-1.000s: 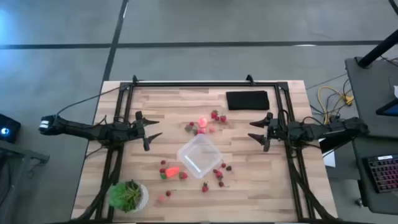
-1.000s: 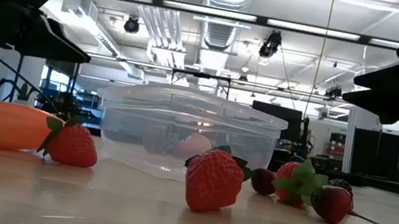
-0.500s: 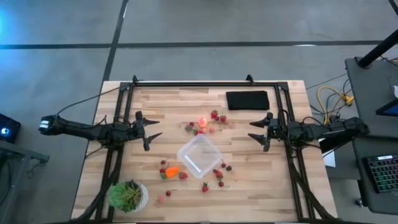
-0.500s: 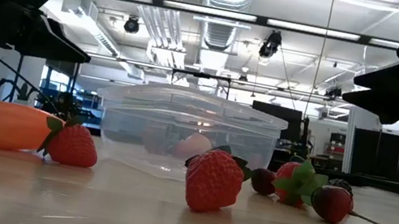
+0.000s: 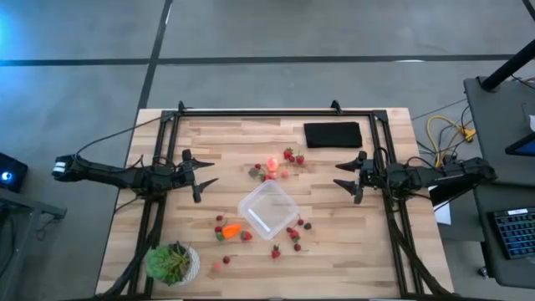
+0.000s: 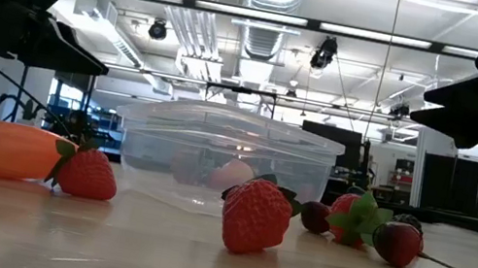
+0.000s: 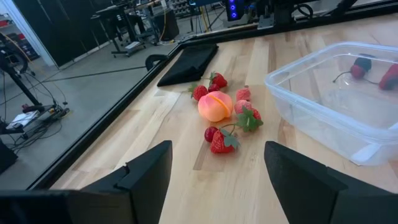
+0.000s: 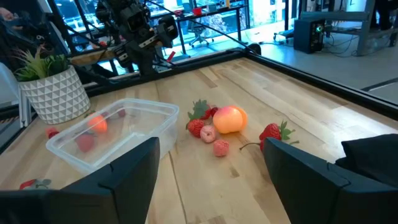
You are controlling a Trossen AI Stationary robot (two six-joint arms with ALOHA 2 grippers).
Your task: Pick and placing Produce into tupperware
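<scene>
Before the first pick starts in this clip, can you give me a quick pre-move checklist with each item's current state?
1. Left tool open and holding nothing: ok; its fingers stand wide apart in the left wrist view.
2. Right tool open and holding nothing: ok.
3. Tupperware upright, no lid on it: ok.
4. Tupperware free of produce: ok; the red pieces seen through its walls lie on the table behind it.
5. Produce reachable: ok; the round fruit and the strawberries beside it lie loose on the table, the carrot lies near the container.
6. Potted plant away from both tools: ok, at the table's corner.
</scene>
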